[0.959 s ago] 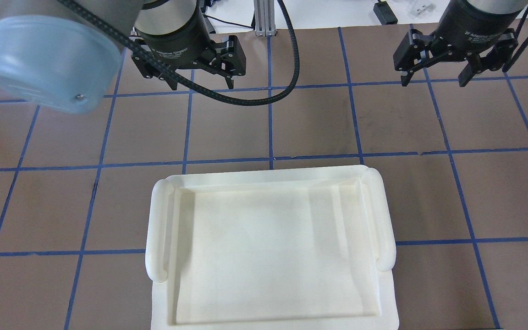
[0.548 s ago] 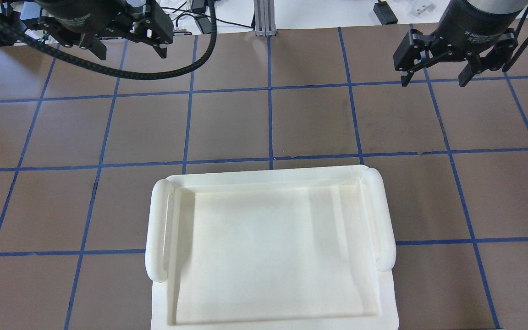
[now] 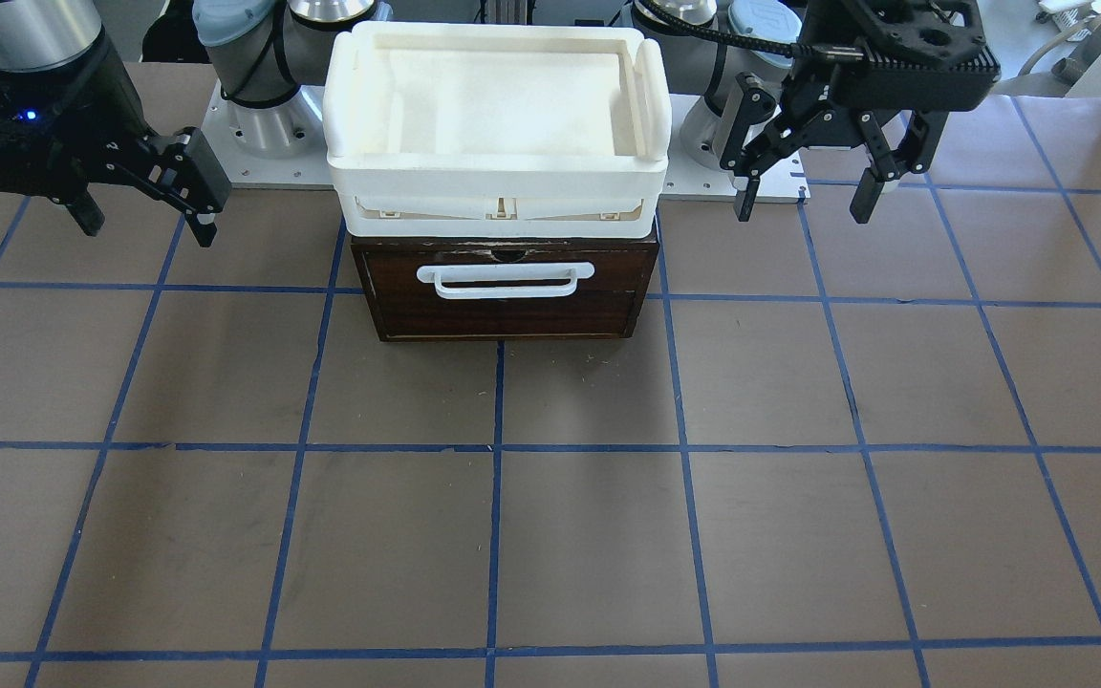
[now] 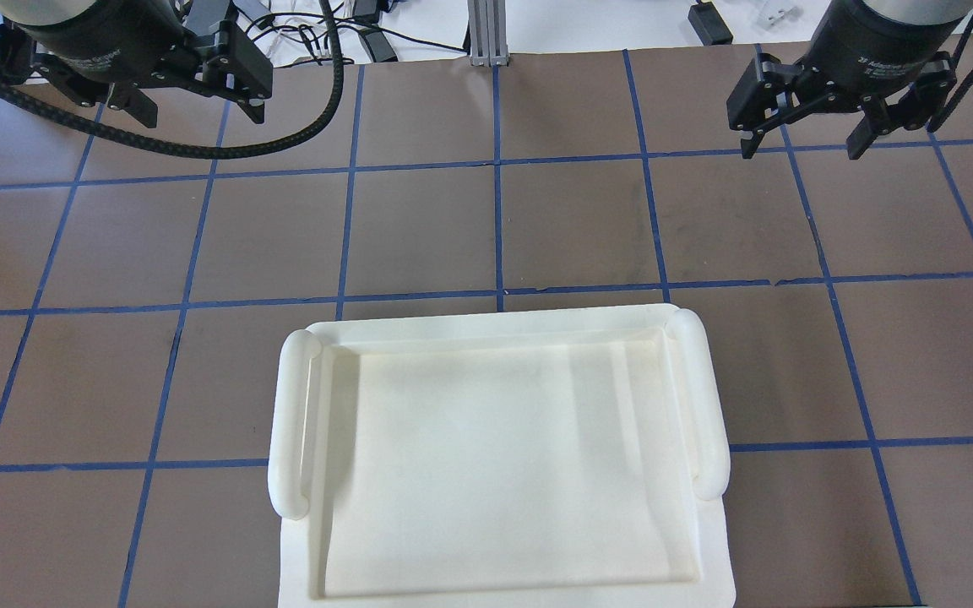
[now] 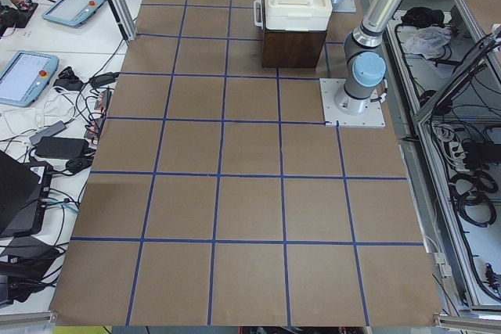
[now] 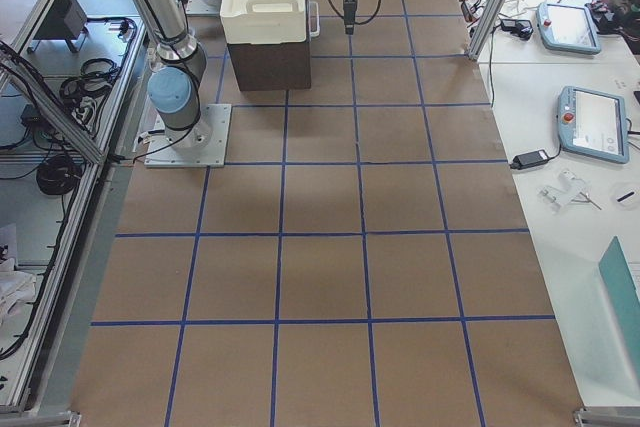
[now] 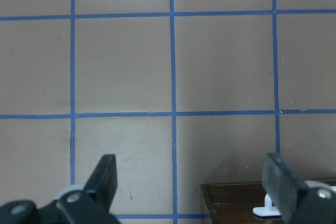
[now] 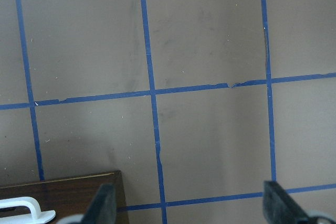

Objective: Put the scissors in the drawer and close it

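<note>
The drawer (image 3: 512,311) is a dark brown wooden box with a white bar handle (image 3: 507,280). Its front sits flush, so it looks shut. Its corner also shows in the left wrist view (image 7: 236,200) and the right wrist view (image 8: 68,192). The scissors are not in view in any frame. My left gripper (image 3: 804,205) is open and empty, hovering beside the drawer; it also shows in the overhead view (image 4: 199,110). My right gripper (image 3: 147,227) is open and empty on the drawer's other side, and also shows overhead (image 4: 801,152).
A white plastic tray (image 3: 498,177) sits on top of the drawer box and hides it from overhead, where only the tray's rim (image 4: 292,422) and inside show. The brown table (image 3: 550,535) has blue grid tape. Tablets and cables lie on side benches (image 5: 31,76).
My left gripper has moved to the left and toward the table's far edge in the overhead view. The right gripper has not moved.
</note>
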Tool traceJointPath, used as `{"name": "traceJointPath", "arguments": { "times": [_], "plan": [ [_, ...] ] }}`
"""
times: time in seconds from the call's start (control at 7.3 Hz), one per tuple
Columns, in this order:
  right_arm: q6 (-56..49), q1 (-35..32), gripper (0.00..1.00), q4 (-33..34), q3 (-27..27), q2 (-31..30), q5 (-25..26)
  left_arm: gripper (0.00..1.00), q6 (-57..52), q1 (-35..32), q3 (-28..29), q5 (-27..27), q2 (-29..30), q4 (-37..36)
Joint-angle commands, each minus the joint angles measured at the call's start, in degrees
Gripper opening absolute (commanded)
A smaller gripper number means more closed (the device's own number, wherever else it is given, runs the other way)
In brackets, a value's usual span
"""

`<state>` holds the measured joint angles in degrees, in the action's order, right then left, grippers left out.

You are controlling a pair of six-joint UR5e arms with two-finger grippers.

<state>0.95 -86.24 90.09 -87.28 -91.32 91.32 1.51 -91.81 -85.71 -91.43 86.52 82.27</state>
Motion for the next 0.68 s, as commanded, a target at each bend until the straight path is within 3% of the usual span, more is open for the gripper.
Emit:
{"name": "traceJointPath", "arguments": {
  "times": [0.0, 0.55],
  "plan": [
    [-0.07, 0.02, 1.0, 0.0, 0.0, 0.0, 0.0, 1.0, -0.01, 0.23, -0.43, 0.11, -0.48, -0.35],
    [-0.33, 0.1, 1.0, 0.0, 0.0, 0.0, 0.09, 1.0, -0.01, 0.14, -0.43, -0.33, -0.74, -0.18]
  ]
}}
